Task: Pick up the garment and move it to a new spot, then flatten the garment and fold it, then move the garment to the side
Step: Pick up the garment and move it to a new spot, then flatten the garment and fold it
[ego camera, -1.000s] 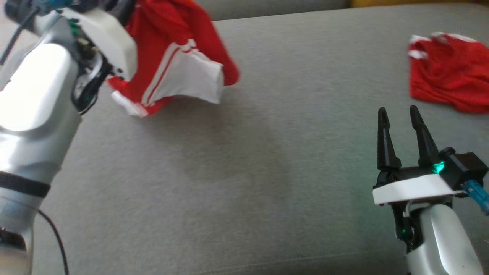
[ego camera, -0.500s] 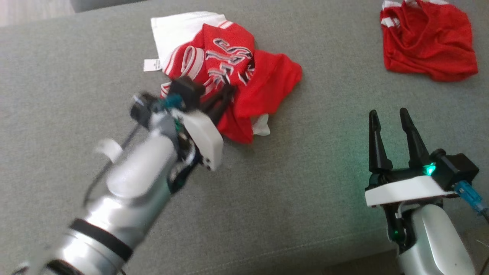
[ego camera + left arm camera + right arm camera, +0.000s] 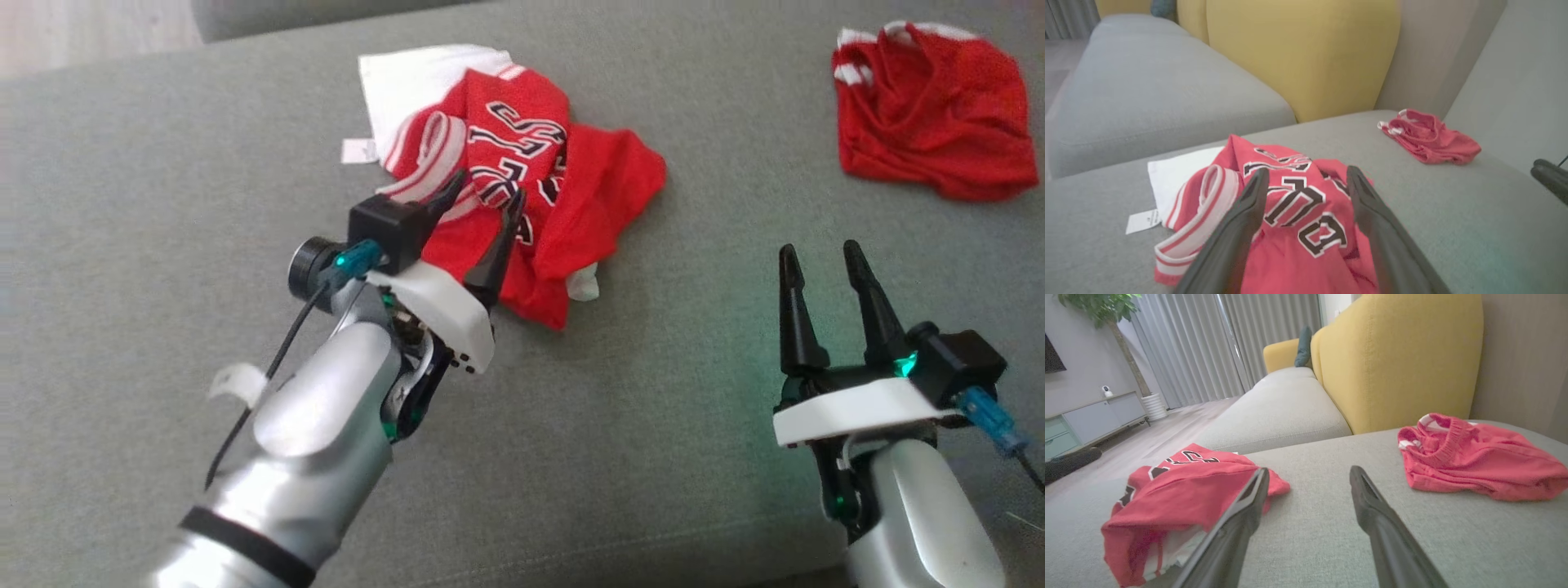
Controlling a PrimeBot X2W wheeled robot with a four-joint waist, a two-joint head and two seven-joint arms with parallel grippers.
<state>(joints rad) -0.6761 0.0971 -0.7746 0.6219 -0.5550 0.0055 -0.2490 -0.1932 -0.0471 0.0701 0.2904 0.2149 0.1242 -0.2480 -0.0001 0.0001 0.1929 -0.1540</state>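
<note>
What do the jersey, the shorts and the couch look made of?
Jersey: thin, likely synthetic knit; it crumples softly, with ribbed striped trim. Shorts: seemingly mesh, faintly dimpled, gathered waistband. Couch: matte grey woven upholstery, fine weave showing.

Silver forearm [image 3: 314,433], white plate [image 3: 441,304], black left claw [image 3: 486,186]

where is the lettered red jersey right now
In the head view the jersey lies crumpled on the grey cushion, upper middle, in front of the open left gripper; the other red garment lies apart to its right.
</note>
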